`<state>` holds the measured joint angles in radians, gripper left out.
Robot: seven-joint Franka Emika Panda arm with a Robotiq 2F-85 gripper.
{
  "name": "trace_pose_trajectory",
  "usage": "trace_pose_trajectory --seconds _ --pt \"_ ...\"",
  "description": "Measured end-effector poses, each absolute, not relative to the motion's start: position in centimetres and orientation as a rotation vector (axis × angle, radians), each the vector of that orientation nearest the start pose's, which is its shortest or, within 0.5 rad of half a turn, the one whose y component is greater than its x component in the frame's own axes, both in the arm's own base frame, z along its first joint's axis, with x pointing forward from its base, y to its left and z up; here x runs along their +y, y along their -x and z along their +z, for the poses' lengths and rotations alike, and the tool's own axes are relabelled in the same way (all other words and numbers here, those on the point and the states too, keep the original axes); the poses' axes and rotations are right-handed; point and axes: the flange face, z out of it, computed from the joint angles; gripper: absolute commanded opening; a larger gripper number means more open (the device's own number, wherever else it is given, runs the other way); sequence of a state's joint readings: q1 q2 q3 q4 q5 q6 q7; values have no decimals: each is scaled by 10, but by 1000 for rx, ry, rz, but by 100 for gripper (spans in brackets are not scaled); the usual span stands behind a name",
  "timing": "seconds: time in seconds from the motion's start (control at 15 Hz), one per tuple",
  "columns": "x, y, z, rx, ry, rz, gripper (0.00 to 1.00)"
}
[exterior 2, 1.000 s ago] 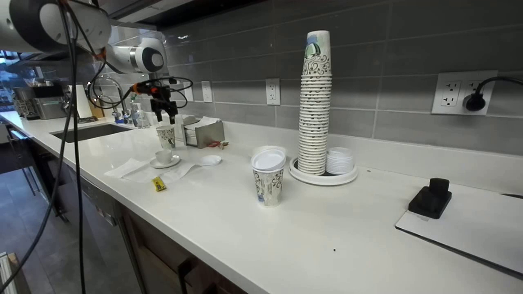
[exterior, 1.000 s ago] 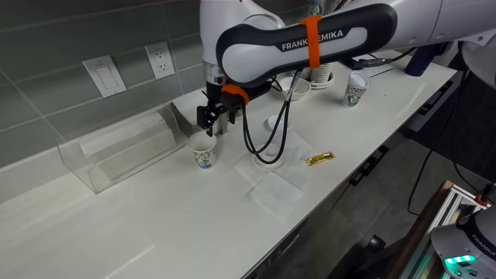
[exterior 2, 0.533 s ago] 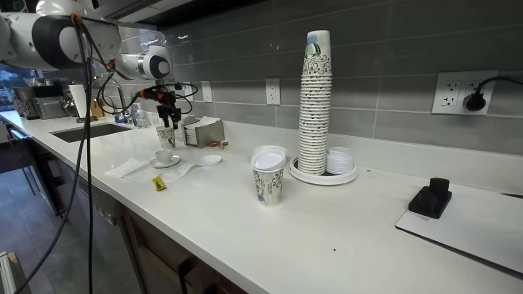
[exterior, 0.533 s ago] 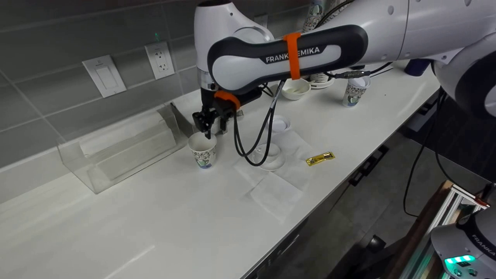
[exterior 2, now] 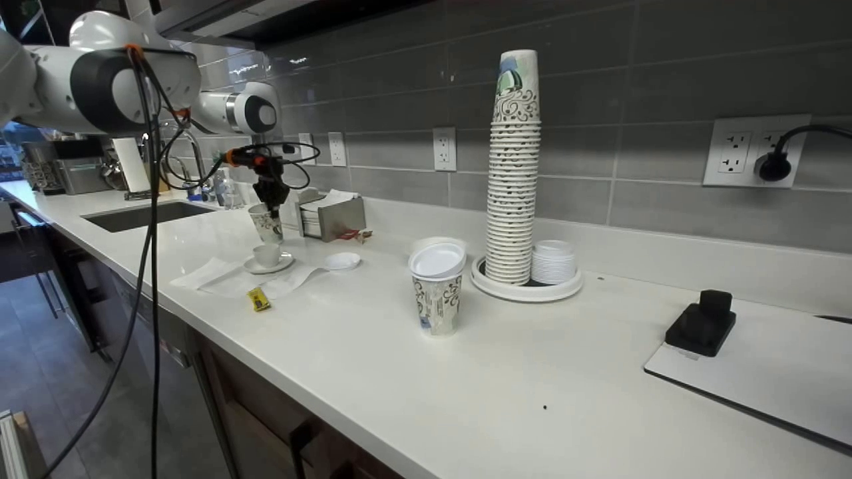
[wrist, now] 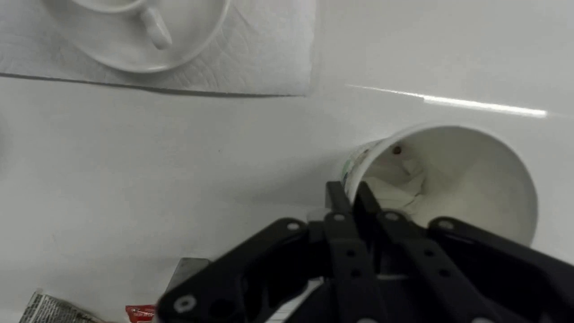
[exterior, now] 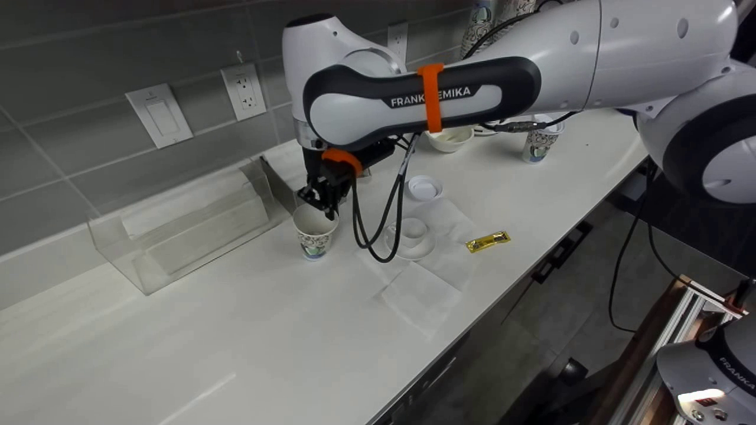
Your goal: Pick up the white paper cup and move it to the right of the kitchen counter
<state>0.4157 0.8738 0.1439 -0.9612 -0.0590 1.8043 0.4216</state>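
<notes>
The white paper cup [exterior: 313,241], printed with dark scrolls and a green patch, is on the kitchen counter [exterior: 236,342] beside the clear box. In an exterior view the cup [exterior 2: 265,225] leans slightly. My gripper [wrist: 353,192] is shut on its near wall at the rim, one finger outside and one inside, as the wrist view shows. Crumpled paper and a small reddish spot lie inside the cup [wrist: 475,184]. From outside, the gripper [exterior: 331,213] points down into the cup's mouth; whether the base touches the counter all round I cannot tell.
Close by are a cup on a saucer [exterior: 413,251], napkins [exterior: 422,295], a yellow packet [exterior: 488,241] and a flat lid [exterior: 424,188]. A metal napkin holder [exterior 2: 343,219] stands behind. Further along are another paper cup [exterior 2: 437,306] and a tall cup stack [exterior 2: 514,193].
My gripper has come down to the cup and its fingers have closed on the rim. The cup has tipped and shifted slightly.
</notes>
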Motion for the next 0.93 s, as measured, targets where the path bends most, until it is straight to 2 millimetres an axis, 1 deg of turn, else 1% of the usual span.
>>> trace_pose_trajectory --seconds 0.27,0.4,0.53,0.67,0.8,0.93 --pt "384 -673 354 -191 3102 93 1" --pt "389 -670 361 -205 3103 93 1" --pt "391 -668 376 -210 3090 70 1" --pt "388 -666 398 -201 3063 54 1" --pt "381 -661 417 -174 3029 54 1" --pt "371 -654 431 -141 2997 77 1"
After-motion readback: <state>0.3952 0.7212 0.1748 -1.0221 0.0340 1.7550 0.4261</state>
